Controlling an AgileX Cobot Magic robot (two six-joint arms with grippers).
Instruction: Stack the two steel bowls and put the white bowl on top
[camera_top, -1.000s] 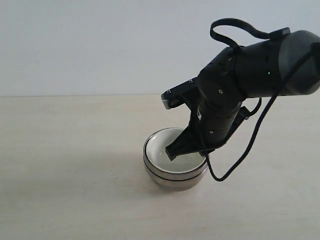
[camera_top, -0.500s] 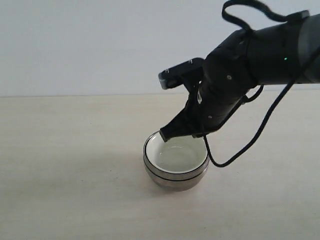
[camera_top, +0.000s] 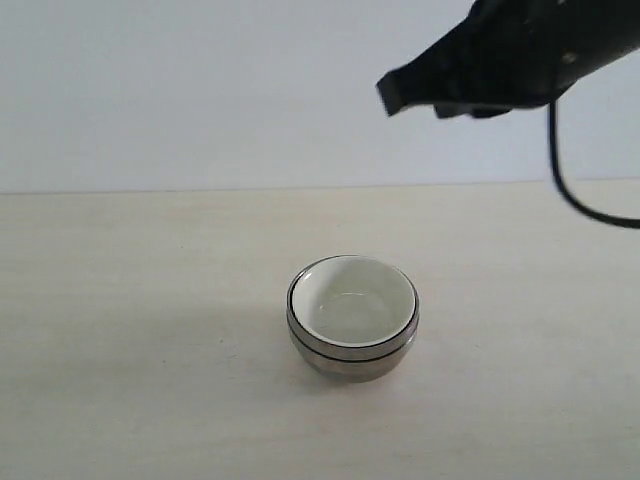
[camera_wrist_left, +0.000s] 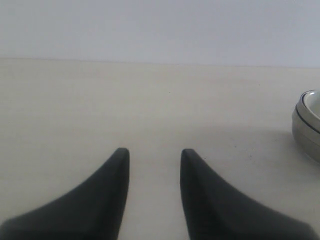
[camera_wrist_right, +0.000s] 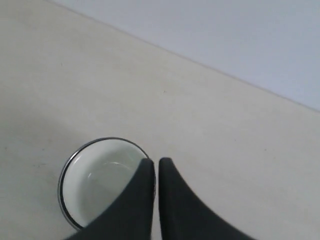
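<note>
The white bowl (camera_top: 352, 300) sits nested in the two steel bowls (camera_top: 350, 357), one stack on the table (camera_top: 130, 330). High above and to the right of the stack hangs my right gripper (camera_top: 391, 97), its fingers close together and holding nothing. In the right wrist view the right gripper (camera_wrist_right: 156, 162) is over the white bowl's (camera_wrist_right: 95, 185) rim, well clear of it. My left gripper (camera_wrist_left: 151, 152) is open and empty over bare table, with the steel bowls (camera_wrist_left: 305, 135) off to one side. The exterior view does not show the left gripper.
A black cable (camera_top: 580, 200) hangs from the right arm at the right edge. A pale wall (camera_top: 200, 90) stands behind the table's far edge.
My right gripper has risen up and to the right. The bowl stack has stayed put.
</note>
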